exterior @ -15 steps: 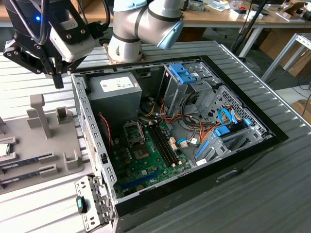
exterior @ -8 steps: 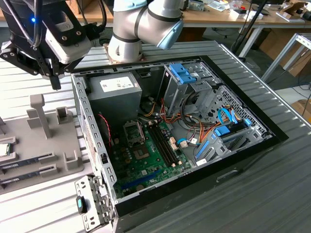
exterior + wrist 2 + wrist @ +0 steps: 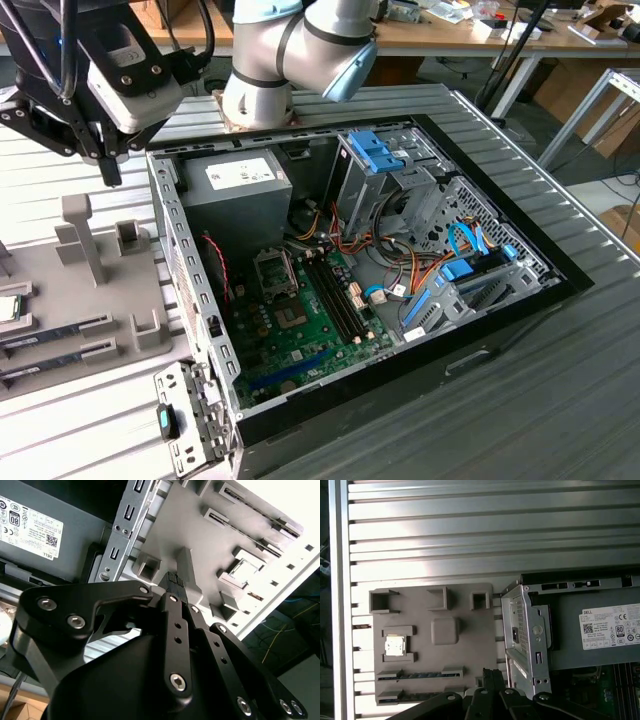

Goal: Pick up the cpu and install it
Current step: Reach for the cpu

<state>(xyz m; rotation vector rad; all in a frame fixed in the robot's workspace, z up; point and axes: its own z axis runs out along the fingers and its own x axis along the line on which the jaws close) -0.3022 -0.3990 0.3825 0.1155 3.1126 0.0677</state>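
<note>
A: One cpu (image 3: 395, 645), seated in its pocket on the grey tray (image 3: 470, 625), near the memory sticks (image 3: 415, 675). Untouched.
B: Gripper (image 3: 487, 673)?
A: Fingers pressed together, nothing in them. It hangs over the tray edge nearest the case wall (image 3: 527, 630), well apart from the chip.
B: Risks?
A: Closed tips landing on the lid would likely scratch it or skid. The tray posts (image 3: 82, 235) and that sheet-metal wall are close, so snag hazard. A tilted grip could bend the socket (image 3: 275, 268) contacts.
</note>
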